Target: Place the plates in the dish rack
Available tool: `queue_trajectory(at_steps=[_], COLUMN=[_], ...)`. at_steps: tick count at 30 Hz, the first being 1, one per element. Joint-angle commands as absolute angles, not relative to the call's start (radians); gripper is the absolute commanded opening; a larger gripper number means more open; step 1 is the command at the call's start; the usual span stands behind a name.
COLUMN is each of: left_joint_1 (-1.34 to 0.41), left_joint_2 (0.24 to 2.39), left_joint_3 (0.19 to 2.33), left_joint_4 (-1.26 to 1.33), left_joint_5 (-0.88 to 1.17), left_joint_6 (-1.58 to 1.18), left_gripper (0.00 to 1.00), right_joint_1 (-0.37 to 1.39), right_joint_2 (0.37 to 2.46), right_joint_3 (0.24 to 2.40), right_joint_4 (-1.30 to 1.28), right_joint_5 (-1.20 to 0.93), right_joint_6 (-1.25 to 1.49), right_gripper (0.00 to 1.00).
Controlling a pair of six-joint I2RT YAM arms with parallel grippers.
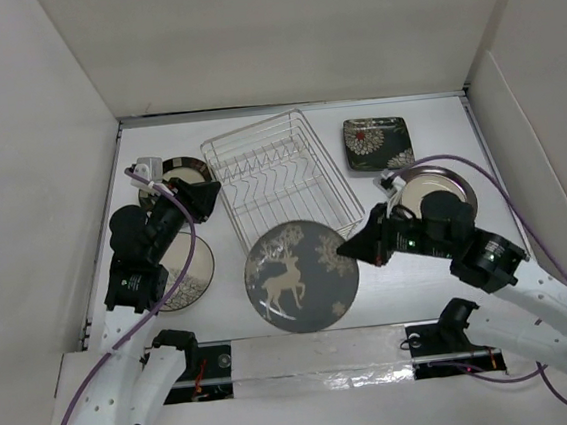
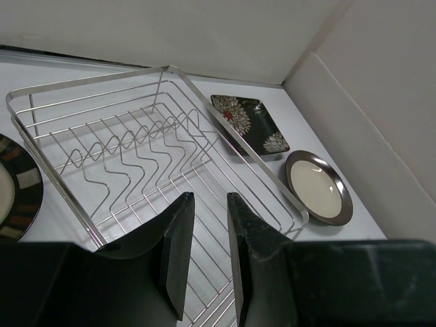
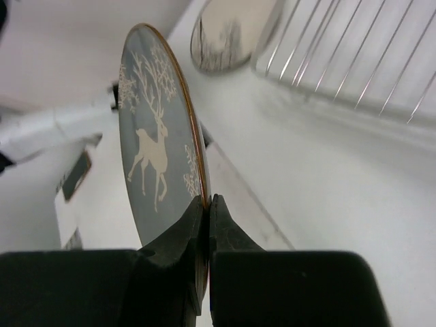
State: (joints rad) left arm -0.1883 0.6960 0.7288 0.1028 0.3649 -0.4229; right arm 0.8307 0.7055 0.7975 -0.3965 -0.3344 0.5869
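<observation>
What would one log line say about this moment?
right gripper: shut on deer plate | left gripper: open near dish rack | rack: empty

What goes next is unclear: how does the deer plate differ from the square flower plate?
The deer plate is round and larger-looking; the flower plate is square and smaller. The deer plate is clamped at its rim by the right gripper; the flower plate lies flat, untouched. Both are dark with pale patterns.

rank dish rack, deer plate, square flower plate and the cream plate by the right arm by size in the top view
1. dish rack
2. deer plate, held up nearer the camera, so maybe flattered
3. cream plate, partly covered
4. square flower plate
</observation>
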Motion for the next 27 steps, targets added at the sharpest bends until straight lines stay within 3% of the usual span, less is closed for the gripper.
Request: queue_trajectory(at_steps=[1,4,12,27], left_joint_1=[-0.186,-0.186,-0.204,-0.222], left_joint_2=[0.68,0.669,0.676,0.726], left_joint_3=[0.766,0.772,0.762,0.761], left_joint_4=[0.124,0.112,0.121,0.123], left_joint_5=[0.357,0.338,0.362,0.39], left_joint_6=[-0.405,-0.396,-0.4,-0.403], left_gripper=[0.23,0.23,0.23,0.23], right_joint_1=[0.747,0.616,0.419,0.457], right_joint_2=[0.727,0.814,1.095,1.531], right_joint_3=[0.925,1.027,1.15,1.488], right_joint_4=[-0.177,-0.152,0.155,0.213], right_joint_5=[-0.18,0.056,0.132,0.409], right_joint_6=[0.534,0.474,0.388,0.061], right_gripper=[0.0,0.0,0.0,0.0])
